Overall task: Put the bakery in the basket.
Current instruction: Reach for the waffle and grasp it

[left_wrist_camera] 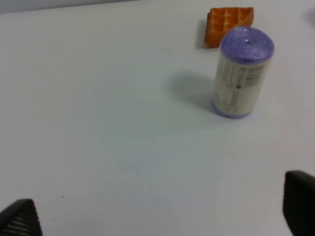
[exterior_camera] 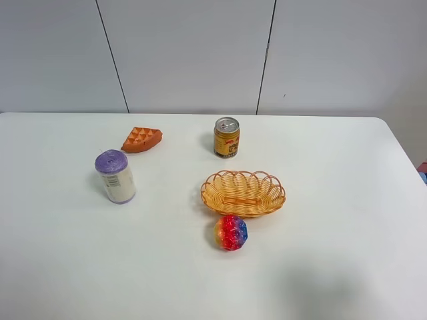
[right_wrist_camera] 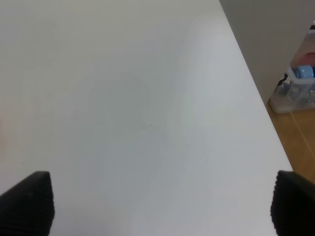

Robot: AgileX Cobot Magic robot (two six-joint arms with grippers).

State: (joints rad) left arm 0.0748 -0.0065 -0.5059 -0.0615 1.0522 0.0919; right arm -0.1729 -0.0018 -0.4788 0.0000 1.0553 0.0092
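The bakery [exterior_camera: 142, 139], an orange-brown waffle wedge with square dimples, lies on the white table at the back left. It also shows in the left wrist view [left_wrist_camera: 229, 24], behind a purple-capped container. The woven orange-yellow basket [exterior_camera: 243, 193] sits empty near the table's middle. Neither gripper shows in the exterior high view. My left gripper [left_wrist_camera: 160, 216] is open and empty, its fingertips [left_wrist_camera: 19, 219] well short of the waffle. My right gripper [right_wrist_camera: 160, 204] is open and empty over bare table.
A white container with a purple cap [exterior_camera: 115, 176] stands in front of the waffle, also seen in the left wrist view [left_wrist_camera: 241, 71]. A yellow drink can [exterior_camera: 226, 137] stands behind the basket. A rainbow ball [exterior_camera: 231, 232] lies just in front of it. The table's right edge [right_wrist_camera: 256, 93] borders a floor with a plastic box [right_wrist_camera: 298, 91].
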